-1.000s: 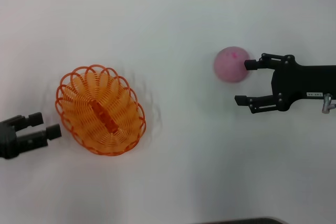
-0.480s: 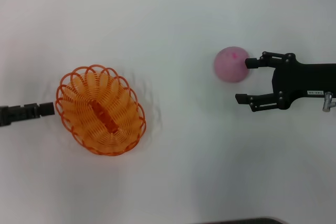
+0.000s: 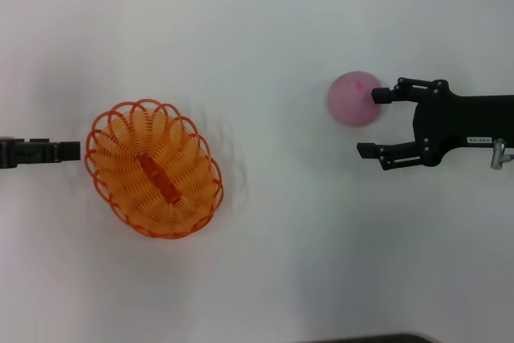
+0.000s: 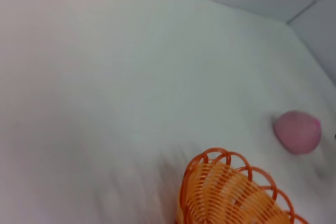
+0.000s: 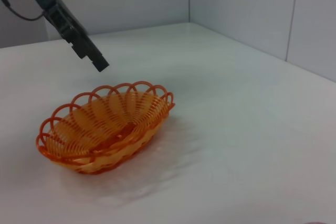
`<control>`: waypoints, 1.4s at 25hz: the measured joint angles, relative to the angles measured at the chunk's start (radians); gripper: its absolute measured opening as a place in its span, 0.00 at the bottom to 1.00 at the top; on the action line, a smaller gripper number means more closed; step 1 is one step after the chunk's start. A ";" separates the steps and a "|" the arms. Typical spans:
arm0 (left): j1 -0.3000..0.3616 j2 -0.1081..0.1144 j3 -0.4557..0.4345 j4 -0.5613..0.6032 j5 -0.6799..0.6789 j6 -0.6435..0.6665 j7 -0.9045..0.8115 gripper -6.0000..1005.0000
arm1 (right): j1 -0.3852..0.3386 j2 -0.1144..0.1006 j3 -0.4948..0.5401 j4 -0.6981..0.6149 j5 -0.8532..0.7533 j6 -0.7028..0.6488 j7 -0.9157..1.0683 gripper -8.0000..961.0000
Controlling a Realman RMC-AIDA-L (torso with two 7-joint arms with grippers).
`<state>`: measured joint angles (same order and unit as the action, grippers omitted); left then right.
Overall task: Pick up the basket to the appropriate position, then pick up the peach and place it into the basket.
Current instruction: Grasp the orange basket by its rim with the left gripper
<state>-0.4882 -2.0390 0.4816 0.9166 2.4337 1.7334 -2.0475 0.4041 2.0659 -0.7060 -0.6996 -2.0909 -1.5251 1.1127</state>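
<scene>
The orange basket (image 3: pixel 154 168) sits on the white table at the left, also seen in the left wrist view (image 4: pixel 231 195) and the right wrist view (image 5: pixel 105 129). The pink peach (image 3: pixel 353 99) lies on the table at the right, also in the left wrist view (image 4: pixel 297 132). My right gripper (image 3: pixel 370 123) is open just right of the peach. Its far fingertip (image 3: pixel 379 95) touches the peach's side, and the peach is not between the fingers. My left gripper (image 3: pixel 68 152) shows as a thin dark bar at the basket's left rim, slightly above it in the right wrist view (image 5: pixel 92 59).
The white table (image 3: pixel 265 263) spreads around both objects. Grey wall panels (image 5: pixel 252 9) stand beyond the table's far side. A dark edge (image 3: pixel 361 338) shows at the bottom of the head view.
My left gripper has moved from the lower left up to the basket's left rim and turned edge-on. The right gripper, peach and basket have hardly moved.
</scene>
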 joint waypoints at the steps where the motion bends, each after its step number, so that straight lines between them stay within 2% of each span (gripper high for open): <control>1: -0.001 -0.005 0.023 0.015 0.000 -0.010 0.003 0.87 | 0.000 0.000 0.000 0.000 0.000 0.000 0.002 0.97; 7: 0.009 -0.031 0.203 0.106 0.002 -0.115 0.016 0.87 | 0.002 0.000 -0.001 0.000 0.000 0.000 0.013 0.97; 11: 0.002 -0.043 0.255 0.145 0.002 -0.168 0.036 0.87 | 0.004 0.000 -0.001 0.000 0.000 -0.001 0.013 0.97; 13: 0.001 -0.046 0.269 0.152 0.002 -0.179 0.041 0.87 | 0.004 0.000 -0.001 0.000 0.000 -0.001 0.013 0.97; 21: -0.035 -0.050 0.417 0.155 0.002 -0.239 0.045 0.86 | 0.005 0.000 -0.001 0.000 0.000 -0.001 0.013 0.96; 27: -0.067 -0.055 0.478 0.154 0.005 -0.254 0.046 0.86 | 0.006 -0.001 -0.001 0.000 0.000 -0.001 0.013 0.96; 35: -0.128 -0.080 0.573 0.145 0.142 -0.306 0.046 0.86 | 0.006 -0.001 -0.001 0.000 0.000 -0.001 0.013 0.96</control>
<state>-0.6164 -2.1188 1.0545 1.0613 2.5754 1.4269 -2.0015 0.4096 2.0646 -0.7072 -0.6995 -2.0907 -1.5257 1.1259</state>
